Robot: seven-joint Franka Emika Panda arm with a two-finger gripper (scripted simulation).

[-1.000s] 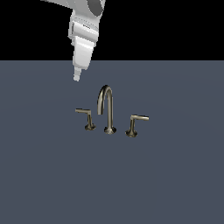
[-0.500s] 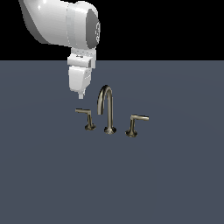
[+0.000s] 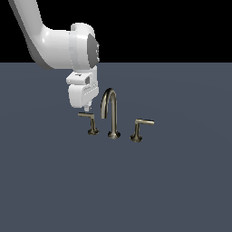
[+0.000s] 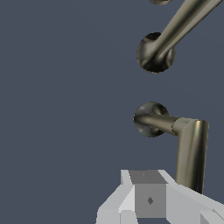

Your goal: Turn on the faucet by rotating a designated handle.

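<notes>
The faucet (image 3: 111, 113) is a brushed brass-grey set: a tall arched spout on a round base, flanked by two levers. The handle (image 3: 89, 120) stands upright on its short flared post, its thin arm level and reaching toward the exterior view's left, just beneath my gripper (image 3: 86, 107), the spout just beside it.

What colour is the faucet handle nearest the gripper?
Brass-grey brushed metal handle, clearest in the wrist view.

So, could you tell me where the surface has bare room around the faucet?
Bare: the grey surface in front of the faucet, and beyond the right-pointing lever. Crowded: over the handle, where the gripper hovers.
</notes>
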